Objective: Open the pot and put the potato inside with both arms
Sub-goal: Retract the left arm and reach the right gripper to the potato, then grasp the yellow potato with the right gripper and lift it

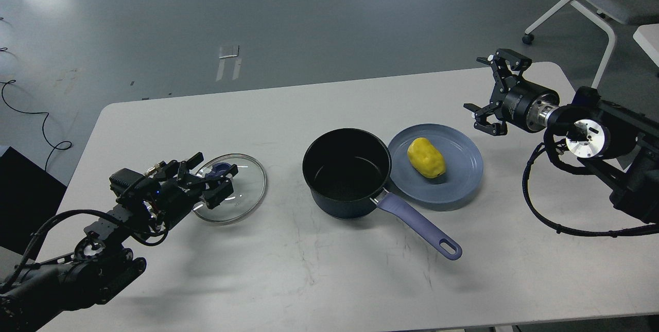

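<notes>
A: What occupies the centre of the tabletop [329, 280]?

B: The pot [346, 171], a dark navy saucepan, stands upright and uncovered, black interior exposed; its lavender-blue handle [419, 226] runs toward the near right. Its right wall overlaps the rim of a flat blue plate [461, 182] in this view.

A: And the potato [426, 157]?

B: The yellow potato lies on the plate, just right of the pot, not inside it.

A: Where is the lid?

B: The glass lid [242, 195], with a blue knob [220, 169], lies flat on the tabletop, well left of the pot.

A: State of the left end effector [212, 178]?

B: It sits low over the lid's left portion, fingers spread to either side of the knob; they appear parted, not clamped on it.

A: State of the right end effector [488, 92]?

B: It hangs above the far right tabletop, beyond the plate, fingers wide apart and holding nothing. A chair [600, 0] stands on the floor behind.
</notes>
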Available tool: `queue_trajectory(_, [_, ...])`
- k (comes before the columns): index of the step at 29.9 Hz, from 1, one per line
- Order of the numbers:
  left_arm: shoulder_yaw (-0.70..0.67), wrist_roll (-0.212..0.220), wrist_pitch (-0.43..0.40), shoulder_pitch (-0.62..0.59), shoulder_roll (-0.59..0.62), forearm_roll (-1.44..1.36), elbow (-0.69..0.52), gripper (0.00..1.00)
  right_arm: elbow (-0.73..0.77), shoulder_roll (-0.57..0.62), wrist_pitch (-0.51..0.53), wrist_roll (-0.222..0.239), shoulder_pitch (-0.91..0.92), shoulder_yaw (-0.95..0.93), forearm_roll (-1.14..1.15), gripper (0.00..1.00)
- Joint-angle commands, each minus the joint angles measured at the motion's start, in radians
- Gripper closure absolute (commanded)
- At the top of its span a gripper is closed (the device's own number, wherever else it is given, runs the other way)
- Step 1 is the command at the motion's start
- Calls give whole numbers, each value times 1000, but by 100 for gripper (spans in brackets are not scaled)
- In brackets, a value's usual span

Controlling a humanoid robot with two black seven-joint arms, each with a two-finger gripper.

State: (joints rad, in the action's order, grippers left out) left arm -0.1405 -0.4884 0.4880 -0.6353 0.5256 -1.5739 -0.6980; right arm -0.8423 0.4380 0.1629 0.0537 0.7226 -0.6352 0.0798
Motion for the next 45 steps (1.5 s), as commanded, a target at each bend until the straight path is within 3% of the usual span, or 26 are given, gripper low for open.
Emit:
queue_trajectory(1, [-2, 0, 1, -43, 13, 113, -49, 1, -9, 4, 4, -3, 9, 19, 12, 0])
queue_trajectory(5, [-10, 0, 1, -127, 50, 316, -136, 1, -21, 5, 6, -69, 41, 68, 168, 0])
queue_trajectory(8, [-28, 0, -113, -219, 62, 626, -193, 1, -41, 7, 1, -181, 83, 138, 430, 0])
queue_trajectory(11, [-39, 0, -213, -294, 62, 922, -196, 1, -110, 27, -26, -222, 96, 218, 692, 0])
queue_trajectory(12, [-39, 31, -233, -312, 62, 984, -198, 1, -130, 39, -37, -225, 101, 242, 765, 0])
queue_trajectory(14, [-45, 173, -302, -365, 65, 1179, -201, 1, -164, 54, -89, -257, 115, 346, 1036, 0])
queue_trajectory(17, [-102, 270, -338, -369, 62, 1271, -202, 1, -144, 54, -144, -331, 135, 451, 1228, 0])
queue_trajectory(20, [-157, 304, -373, -363, 57, 1275, -204, 1, -115, 54, -215, -379, 164, 567, 1321, 1])
queue_trajectory(27, [-151, 297, -371, -356, 53, 1273, -202, 1, -77, 38, -246, -380, 167, 631, 1331, 6])
queue_trajectory(30, [-151, 295, -370, -357, 54, 1273, -201, 1, -25, -24, -244, -376, 164, 657, 1335, 6])
queue_trajectory(36, [-149, 292, -367, -356, 62, 1272, -201, 1, 35, -116, -252, -374, 172, 738, 1335, 19])
queue_trajectory(38, [-149, 287, -365, -350, 65, 1270, -202, 1, 57, -139, -252, -374, 172, 743, 1335, 28])
queue_trajectory(40, [-148, 281, -367, -345, 70, 1270, -202, 1, 89, -148, -252, -376, 184, 756, 1339, 55])
queue_trajectory(42, [-145, 281, -367, -343, 73, 1269, -202, 1, 91, -150, -253, -376, 211, 788, 1345, 69])
queue_trajectory(45, [-143, 281, -365, -339, 76, 1269, -202, 1, 92, -148, -266, -376, 251, 798, 1345, 72])
